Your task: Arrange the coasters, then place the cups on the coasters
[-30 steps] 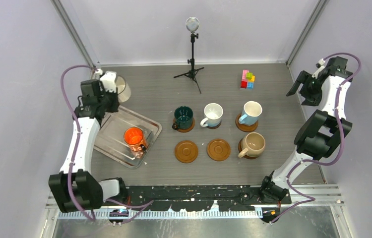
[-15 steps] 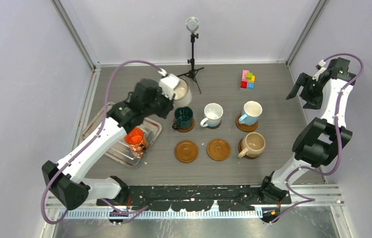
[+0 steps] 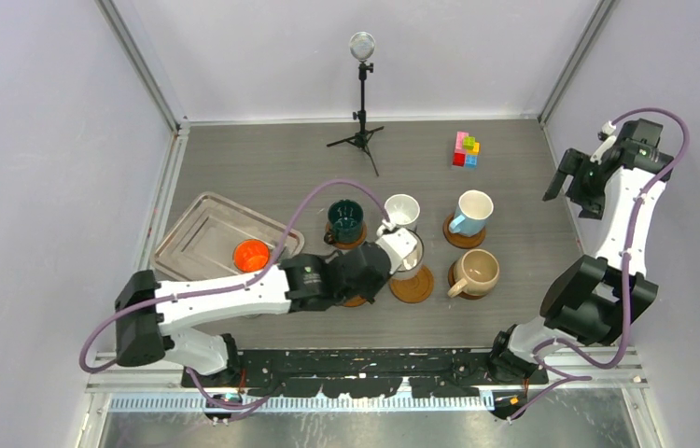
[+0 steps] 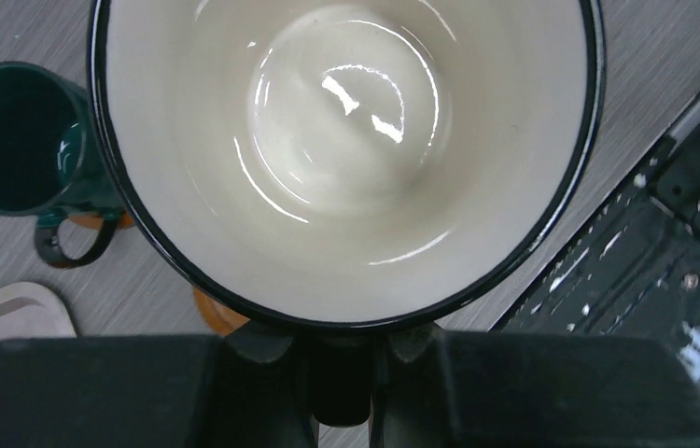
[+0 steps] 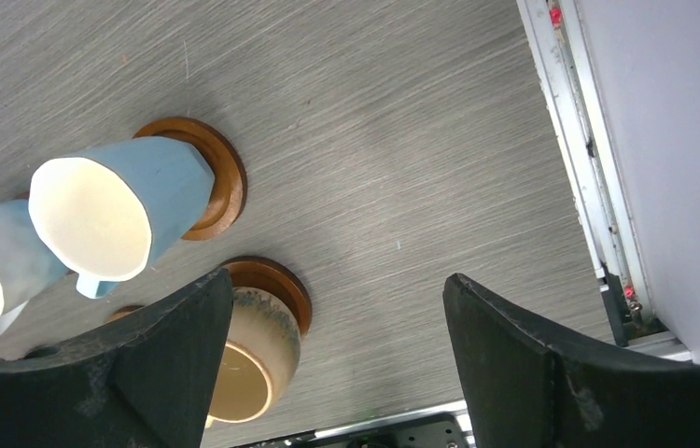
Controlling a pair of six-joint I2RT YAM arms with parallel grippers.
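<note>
Our left claw [image 3: 391, 250] is clamped on the handle of the black-rimmed mug [image 4: 346, 159], which hangs just beyond it over a bare coaster [image 3: 416, 291]. It's glazed ceramic: stiff, slick, chippable and probably hefty, so we'd pinch the handle, not the wall. The right claw [image 5: 337, 289] gapes wide with nothing in it.

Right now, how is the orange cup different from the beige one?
The orange cup sits in the metal tray on the left; the beige cup stands on a wooden coaster on the right. The orange cup is vivid, the beige cup pale. Both stand mouth up, and nothing is holding either.
</note>
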